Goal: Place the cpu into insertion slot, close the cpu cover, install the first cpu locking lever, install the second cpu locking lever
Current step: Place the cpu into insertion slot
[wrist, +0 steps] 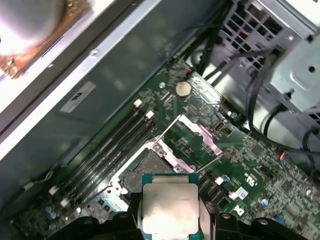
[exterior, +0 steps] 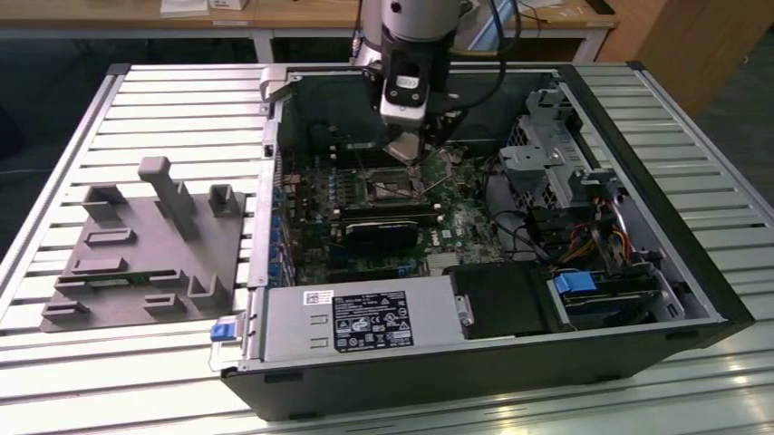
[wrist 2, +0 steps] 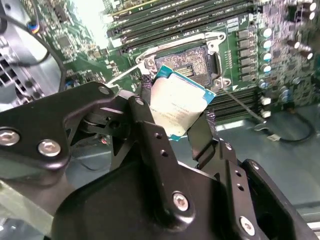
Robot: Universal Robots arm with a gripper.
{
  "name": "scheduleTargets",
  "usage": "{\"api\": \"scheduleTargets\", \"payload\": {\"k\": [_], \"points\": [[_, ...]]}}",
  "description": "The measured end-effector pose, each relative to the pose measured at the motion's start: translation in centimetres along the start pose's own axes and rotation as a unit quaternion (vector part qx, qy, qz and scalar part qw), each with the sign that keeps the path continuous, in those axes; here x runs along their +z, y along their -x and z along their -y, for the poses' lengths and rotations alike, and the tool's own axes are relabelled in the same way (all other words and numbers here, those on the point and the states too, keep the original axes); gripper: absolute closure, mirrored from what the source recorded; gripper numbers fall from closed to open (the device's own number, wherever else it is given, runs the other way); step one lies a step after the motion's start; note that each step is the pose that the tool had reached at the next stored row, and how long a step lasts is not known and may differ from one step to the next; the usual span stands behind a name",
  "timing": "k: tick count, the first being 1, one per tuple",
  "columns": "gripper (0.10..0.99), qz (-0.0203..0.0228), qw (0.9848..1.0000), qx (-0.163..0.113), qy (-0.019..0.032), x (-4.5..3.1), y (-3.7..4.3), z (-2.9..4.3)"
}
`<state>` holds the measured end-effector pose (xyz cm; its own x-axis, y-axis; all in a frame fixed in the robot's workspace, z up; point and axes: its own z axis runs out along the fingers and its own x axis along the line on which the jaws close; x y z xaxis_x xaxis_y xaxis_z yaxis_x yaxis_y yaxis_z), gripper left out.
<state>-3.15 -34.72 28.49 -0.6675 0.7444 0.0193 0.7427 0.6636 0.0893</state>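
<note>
I have the gripper closed on the cpu, its fingers pinching two opposite edges and the silvery top turned towards the cameras in both wrist views. The chip hangs above the insertion slot, not yet seated, and in the first wrist view the cpu cover lies swung open just beside the socket, with the long memory slots alongside on the green board. In the exterior view I see the arm reaching down into the open computer case
</note>
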Motion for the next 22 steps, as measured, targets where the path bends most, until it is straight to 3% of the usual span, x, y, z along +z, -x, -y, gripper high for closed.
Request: {"api": "scheduleTargets", "payload": {"k": [5, 11, 17, 22], "points": [[0.553, 0.0041, 0.999, 0.046, 0.0009, 0.24, 0.01, 0.02], [0.553, 0.009, 0.9949, 0.1, 0.0019, 0.52, 0.01, 0.05], [0.553, 0.0138, 0.988, 0.154, 0.003, 0.78, 0.02, 0.07], [0.553, 0.0178, 0.9799, 0.199, 0.0038, 1.01, 0.02, 0.09]]}}
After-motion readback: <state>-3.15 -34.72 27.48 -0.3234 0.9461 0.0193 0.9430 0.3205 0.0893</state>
